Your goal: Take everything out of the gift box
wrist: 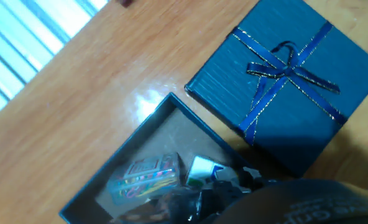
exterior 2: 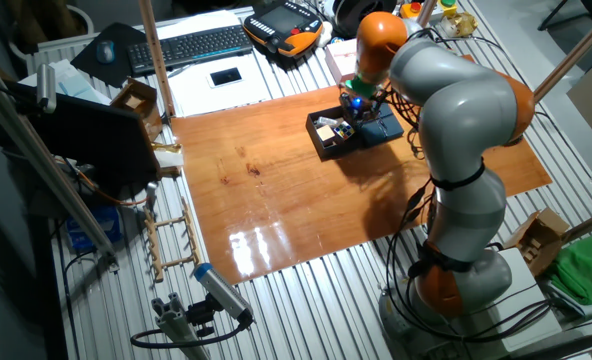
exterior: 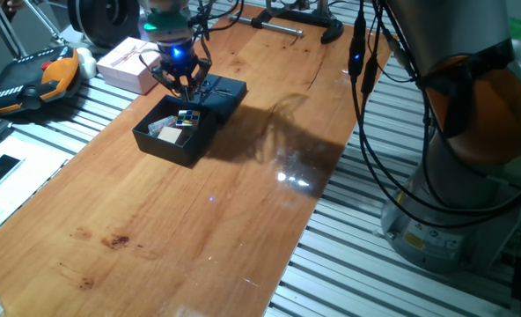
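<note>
The gift box (exterior: 151, 141) is a small open dark box on the wooden table, also in the other fixed view (exterior 2: 322, 147) and the hand view (wrist: 171, 102). Inside lie a beige cube (exterior: 168, 134) and a multicoloured puzzle cube (exterior: 187, 118), which also shows in the hand view (wrist: 143, 177) beside a clear pack of small colourful things (wrist: 202, 169). The flat pinkish-grey piece beside the beige cube is that pack. The lid (exterior: 223, 92) with its ribbon bow (wrist: 289, 78) lies flat beside the box. My gripper (exterior: 187, 95) hovers just above the box's far corner; its fingers (wrist: 218, 196) are dark and blurred.
A pale pink ribboned box (exterior: 130, 66) stands behind the gift box near the table's far left edge. An orange and black pendant (exterior: 32, 77) lies on the slatted surface to the left. The arm's base (exterior: 454, 211) and hanging cables (exterior: 366, 79) stand on the right.
</note>
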`<action>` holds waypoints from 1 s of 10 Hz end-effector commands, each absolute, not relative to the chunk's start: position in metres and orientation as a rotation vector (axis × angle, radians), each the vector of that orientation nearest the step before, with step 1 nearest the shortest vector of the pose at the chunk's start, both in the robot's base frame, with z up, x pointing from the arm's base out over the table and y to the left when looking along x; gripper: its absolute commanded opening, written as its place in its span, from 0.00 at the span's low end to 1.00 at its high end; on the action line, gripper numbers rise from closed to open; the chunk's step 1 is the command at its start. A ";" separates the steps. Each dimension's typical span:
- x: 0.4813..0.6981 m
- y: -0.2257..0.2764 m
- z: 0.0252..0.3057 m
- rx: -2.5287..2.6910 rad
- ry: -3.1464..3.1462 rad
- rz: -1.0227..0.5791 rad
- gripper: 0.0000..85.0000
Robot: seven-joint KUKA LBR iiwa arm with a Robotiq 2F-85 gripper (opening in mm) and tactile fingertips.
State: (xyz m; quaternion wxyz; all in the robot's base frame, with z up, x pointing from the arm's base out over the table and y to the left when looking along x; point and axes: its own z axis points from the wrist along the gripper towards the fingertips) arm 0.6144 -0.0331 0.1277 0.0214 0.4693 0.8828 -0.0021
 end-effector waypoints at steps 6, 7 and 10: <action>0.613 -0.033 0.130 1.965 2.386 -0.037 0.38; 0.613 -0.036 0.130 1.953 2.387 -0.050 0.40; 0.611 -0.045 0.131 1.932 2.391 -0.081 0.57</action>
